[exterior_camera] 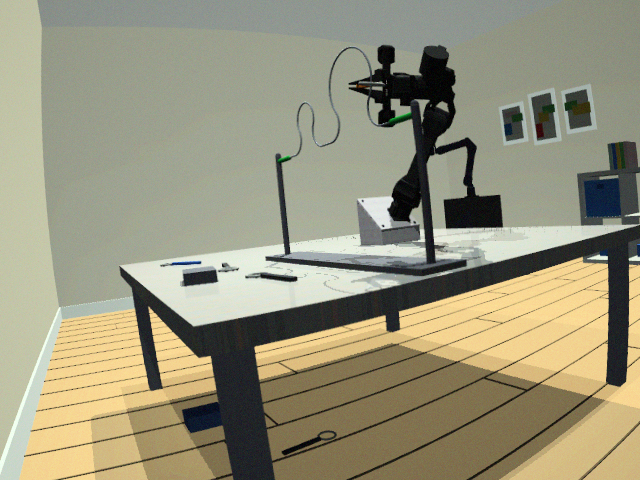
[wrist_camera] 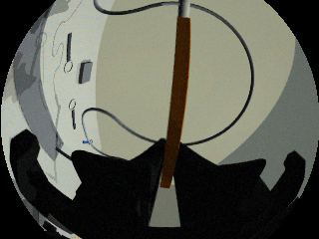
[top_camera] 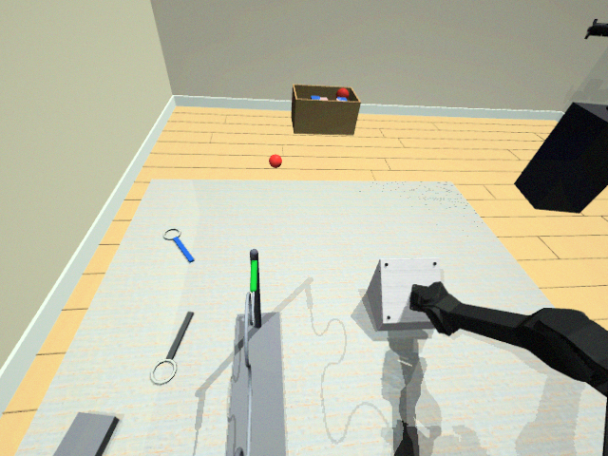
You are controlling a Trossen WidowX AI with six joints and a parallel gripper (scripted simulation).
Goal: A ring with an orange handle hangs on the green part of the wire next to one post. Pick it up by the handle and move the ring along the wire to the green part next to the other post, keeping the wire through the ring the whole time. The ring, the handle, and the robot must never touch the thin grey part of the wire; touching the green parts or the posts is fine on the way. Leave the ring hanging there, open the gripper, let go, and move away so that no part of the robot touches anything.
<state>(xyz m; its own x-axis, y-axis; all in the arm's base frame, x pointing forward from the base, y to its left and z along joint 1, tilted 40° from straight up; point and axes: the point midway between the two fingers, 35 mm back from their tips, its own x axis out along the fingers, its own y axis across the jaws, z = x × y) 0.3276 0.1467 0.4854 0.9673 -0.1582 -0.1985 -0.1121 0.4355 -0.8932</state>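
The orange handle (exterior_camera: 361,86) (wrist_camera: 180,80) is held between the fingers of my gripper (exterior_camera: 350,86) (wrist_camera: 167,142), which is shut on it. The silvery ring (exterior_camera: 376,83) looks nearly edge-on, at the falling side of the tall loop, above the near green part (exterior_camera: 400,118). In the wrist view only its stem (wrist_camera: 184,8) shows, so I cannot tell its clearance from the grey wire (top_camera: 249,397) (exterior_camera: 329,82) (wrist_camera: 252,75). The other green part (top_camera: 254,275) (exterior_camera: 284,159) is at the far post (top_camera: 257,312) (exterior_camera: 282,206). The near post (exterior_camera: 424,191) stands below my arm.
The base plate (top_camera: 262,392) (exterior_camera: 351,261) bears both posts. A sloped white box (top_camera: 408,294) (exterior_camera: 369,224) is at the arm's foot. A blue-handled ring tool (top_camera: 183,250) (exterior_camera: 186,263), a dark-handled one (top_camera: 180,334) (exterior_camera: 279,277) and a grey block (top_camera: 87,434) (exterior_camera: 200,276) lie on the table.
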